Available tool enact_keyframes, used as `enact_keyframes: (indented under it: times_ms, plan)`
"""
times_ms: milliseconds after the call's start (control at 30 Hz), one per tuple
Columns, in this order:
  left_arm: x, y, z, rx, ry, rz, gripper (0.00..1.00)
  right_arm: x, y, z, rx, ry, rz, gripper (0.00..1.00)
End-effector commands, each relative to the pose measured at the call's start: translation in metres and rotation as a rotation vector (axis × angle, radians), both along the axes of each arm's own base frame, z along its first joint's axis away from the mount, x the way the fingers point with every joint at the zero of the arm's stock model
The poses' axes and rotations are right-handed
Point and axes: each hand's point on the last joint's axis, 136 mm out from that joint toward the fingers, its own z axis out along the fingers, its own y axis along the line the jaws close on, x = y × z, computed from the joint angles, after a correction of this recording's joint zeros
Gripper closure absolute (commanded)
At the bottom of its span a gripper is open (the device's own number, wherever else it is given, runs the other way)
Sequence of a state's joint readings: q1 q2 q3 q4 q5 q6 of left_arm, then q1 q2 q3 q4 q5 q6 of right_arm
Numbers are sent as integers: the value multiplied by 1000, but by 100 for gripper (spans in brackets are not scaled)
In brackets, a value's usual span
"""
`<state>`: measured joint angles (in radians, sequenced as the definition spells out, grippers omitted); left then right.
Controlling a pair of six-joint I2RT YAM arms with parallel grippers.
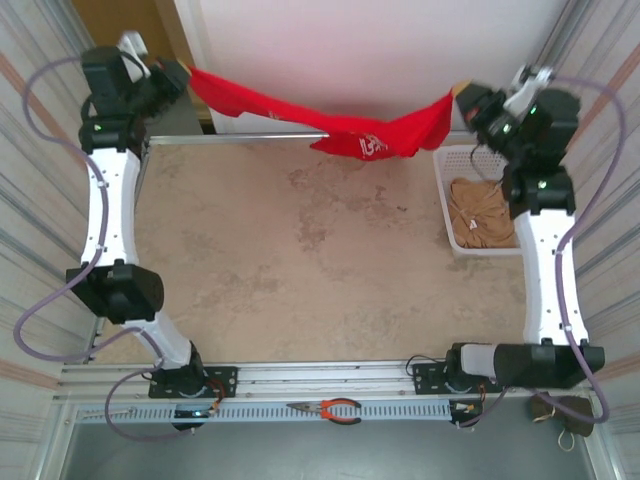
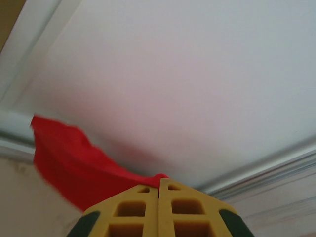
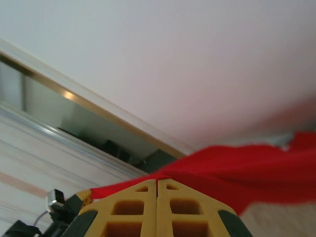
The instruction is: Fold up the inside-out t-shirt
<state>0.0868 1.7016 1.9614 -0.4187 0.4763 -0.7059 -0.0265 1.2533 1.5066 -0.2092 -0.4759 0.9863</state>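
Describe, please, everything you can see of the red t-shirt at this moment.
The t-shirt is bright red, of soft thin cloth, with white lettering on its hanging lower fold. It is stretched as a sagging band in the air across the far edge of the table, bunched, not flat. The left gripper is shut on one end and the right gripper on the other. Whether it touches the far rail cannot be told.

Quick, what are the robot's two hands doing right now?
Left end effector: shut, holding one end of the shirt.
Right end effector: shut, holding the shirt's other end.
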Motion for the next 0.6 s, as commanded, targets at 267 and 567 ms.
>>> enact_keyframes:
  times_ms: [267, 567]
  plan:
    - [-153, 26, -282, -35, 599, 159, 100, -150, 31, -293, -82, 582, -48, 100]
    - [-227, 25, -353, -34, 777, 206, 100, -218, 15, -356, -98, 777, -92, 100]
